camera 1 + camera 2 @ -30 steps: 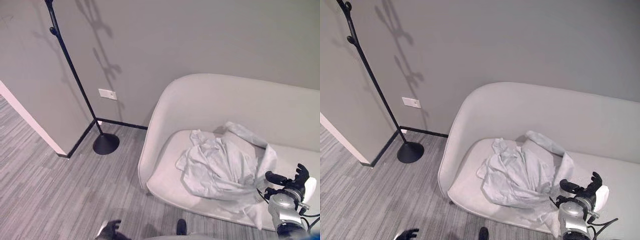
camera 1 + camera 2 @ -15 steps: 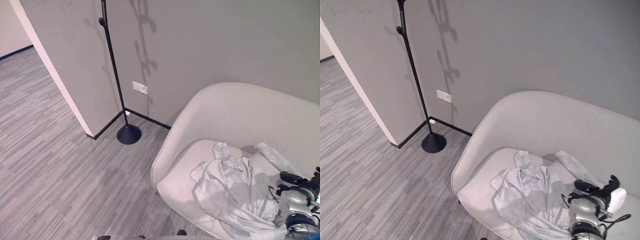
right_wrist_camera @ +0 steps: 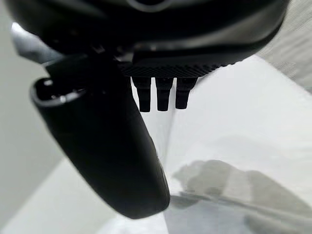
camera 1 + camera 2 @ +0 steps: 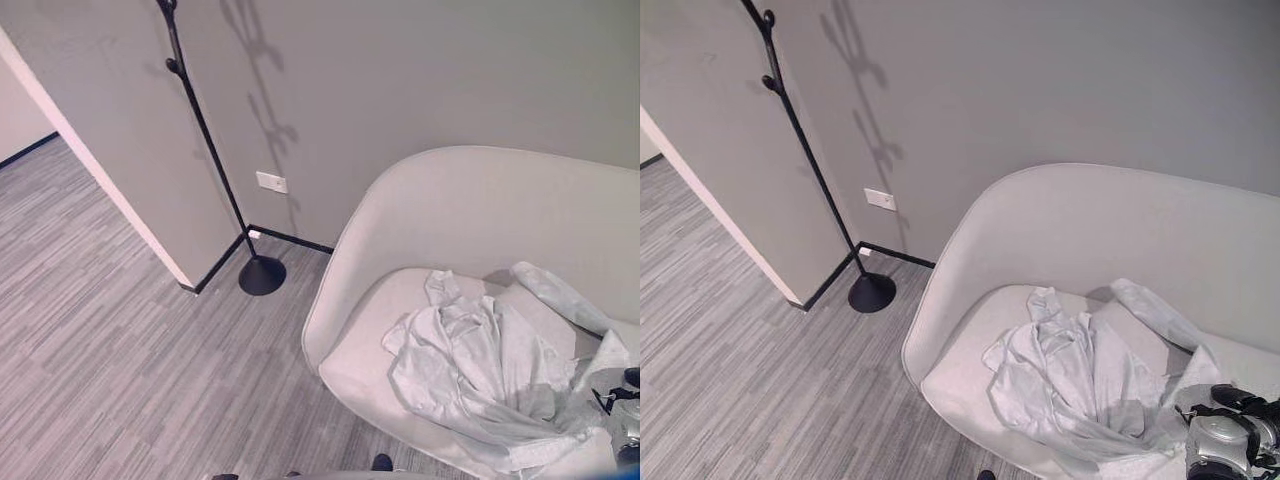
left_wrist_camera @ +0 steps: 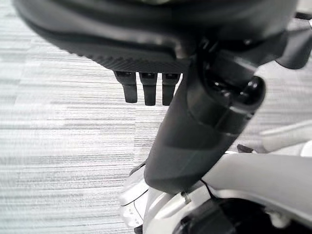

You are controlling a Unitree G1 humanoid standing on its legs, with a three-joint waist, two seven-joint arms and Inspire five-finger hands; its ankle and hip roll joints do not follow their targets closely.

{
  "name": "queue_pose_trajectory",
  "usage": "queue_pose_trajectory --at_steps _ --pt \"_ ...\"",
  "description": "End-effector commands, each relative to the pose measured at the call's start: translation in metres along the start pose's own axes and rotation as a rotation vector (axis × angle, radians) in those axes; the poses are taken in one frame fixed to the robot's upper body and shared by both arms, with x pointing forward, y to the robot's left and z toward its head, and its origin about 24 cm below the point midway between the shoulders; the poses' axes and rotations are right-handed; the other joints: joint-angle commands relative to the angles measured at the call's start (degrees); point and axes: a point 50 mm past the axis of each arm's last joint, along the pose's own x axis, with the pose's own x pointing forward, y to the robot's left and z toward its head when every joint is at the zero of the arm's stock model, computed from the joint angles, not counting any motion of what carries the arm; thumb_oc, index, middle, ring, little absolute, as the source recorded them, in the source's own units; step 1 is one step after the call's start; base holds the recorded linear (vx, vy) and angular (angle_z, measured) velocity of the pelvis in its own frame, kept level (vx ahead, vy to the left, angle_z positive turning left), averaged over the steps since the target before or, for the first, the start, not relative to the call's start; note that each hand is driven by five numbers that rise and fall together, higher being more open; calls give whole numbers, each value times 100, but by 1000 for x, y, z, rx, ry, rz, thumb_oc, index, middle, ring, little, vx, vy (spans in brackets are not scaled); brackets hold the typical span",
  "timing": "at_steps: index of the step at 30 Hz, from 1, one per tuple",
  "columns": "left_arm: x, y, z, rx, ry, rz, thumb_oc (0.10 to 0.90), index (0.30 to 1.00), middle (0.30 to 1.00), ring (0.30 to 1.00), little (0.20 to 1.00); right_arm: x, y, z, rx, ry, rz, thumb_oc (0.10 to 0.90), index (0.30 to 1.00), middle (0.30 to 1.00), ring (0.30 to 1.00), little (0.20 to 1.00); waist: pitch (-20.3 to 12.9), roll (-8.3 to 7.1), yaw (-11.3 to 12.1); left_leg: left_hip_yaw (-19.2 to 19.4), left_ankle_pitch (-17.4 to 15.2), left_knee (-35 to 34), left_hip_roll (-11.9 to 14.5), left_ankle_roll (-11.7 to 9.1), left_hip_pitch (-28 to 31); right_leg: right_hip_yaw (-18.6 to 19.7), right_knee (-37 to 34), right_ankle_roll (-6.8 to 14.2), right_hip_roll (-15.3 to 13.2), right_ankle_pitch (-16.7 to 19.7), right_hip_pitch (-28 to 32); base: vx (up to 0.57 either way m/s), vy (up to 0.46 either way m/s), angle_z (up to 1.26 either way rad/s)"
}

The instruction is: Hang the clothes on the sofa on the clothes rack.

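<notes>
A crumpled pale grey shirt (image 4: 1076, 382) lies in a heap on the seat of the light sofa (image 4: 1060, 235), one sleeve trailing toward the backrest. The black clothes rack (image 4: 806, 152) stands in the wall corner, left of the sofa, on a round base (image 4: 872, 293). My right hand (image 4: 1240, 403) hovers at the heap's right edge, well above the seat. In the right wrist view its fingers (image 3: 163, 95) are straight and its thumb (image 3: 109, 156) stands apart, with nothing between them. My left hand hangs over the carpet, fingers (image 5: 146, 87) straight and empty.
Grey striped carpet (image 4: 110, 340) covers the floor left of the sofa, between it and the rack. A wall corner (image 4: 110, 190) with a white edge juts out beside the rack. A white socket plate (image 4: 271, 182) sits on the grey wall.
The camera has swung about, so the whole picture has shifted. My right hand has risen a little and now sits nearer the view's right edge, still by the shirt's right side.
</notes>
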Motion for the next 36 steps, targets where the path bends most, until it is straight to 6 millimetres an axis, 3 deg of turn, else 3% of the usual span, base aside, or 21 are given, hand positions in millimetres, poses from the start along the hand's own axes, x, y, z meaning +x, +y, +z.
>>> queue_pose_trajectory --at_steps 1,6,14,20,21,24,27,32,33,35,36 --pt "3 -4 32 55 -110 -37 800 900 900 900 900 10 2 50 94 -141 35 800 900 900 900 900 -51 -306 204 126 315 -211 387 -406 296 39 67 146 90 -897 310 59 -26 -12" --pt "3 -2 46 116 -184 -40 800 900 900 900 900 13 8 60 113 -119 81 800 900 900 900 900 -6 -228 227 99 378 -211 388 -431 232 58 67 152 95 -904 225 22 -10 -3" --pt "2 -9 57 291 -253 -73 800 900 900 900 900 9 18 104 240 -221 126 800 900 900 900 900 49 -109 216 74 455 -211 392 -474 98 43 67 159 93 -889 104 7 0 0" --pt "1 -15 58 352 -267 -106 800 900 900 900 900 -1 32 114 288 -243 186 800 900 900 900 900 60 -74 212 72 453 -211 404 -476 89 58 67 135 101 -904 108 41 7 0" --pt "0 -17 61 373 -281 -119 800 900 900 900 900 -17 51 124 329 -276 271 800 900 900 900 900 88 -70 211 32 460 -211 394 -475 32 81 67 131 95 -886 49 0 0 0" --pt "0 -17 67 384 -302 -118 800 900 900 900 900 -39 71 142 305 -369 368 800 900 900 900 900 89 -76 199 34 408 -211 390 -467 14 100 67 113 94 -886 38 11 8 -1" --pt "0 -16 71 369 -311 -115 800 900 900 900 900 -44 83 143 229 -373 416 800 900 900 900 900 84 -93 221 17 390 -211 391 -462 33 93 67 98 97 -898 79 8 10 -3" --pt "0 -14 73 349 -313 -105 800 900 900 900 900 -46 106 106 1 -228 529 800 900 900 900 900 77 -137 330 -17 353 -211 403 -468 81 43 67 88 115 -919 168 4 9 3" --pt "0 -12 74 341 -312 -106 800 900 900 900 900 -49 111 97 -54 -194 568 638 658 658 658 658 76 -161 344 -43 372 -211 392 -465 66 22 67 88 106 -919 166 4 11 4" --pt "1 -9 72 313 -298 -103 800 900 900 900 900 -53 119 80 -174 -141 637 400 300 300 300 300 74 -196 392 -77 379 -211 391 -470 52 6 67 83 107 -924 173 -1 7 9" --pt "2 -6 70 292 -286 -102 800 900 900 900 900 -56 121 67 -261 -114 674 400 300 300 300 300 73 -212 432 -99 369 -211 402 -480 55 -6 67 77 115 -935 186 2 1 10"
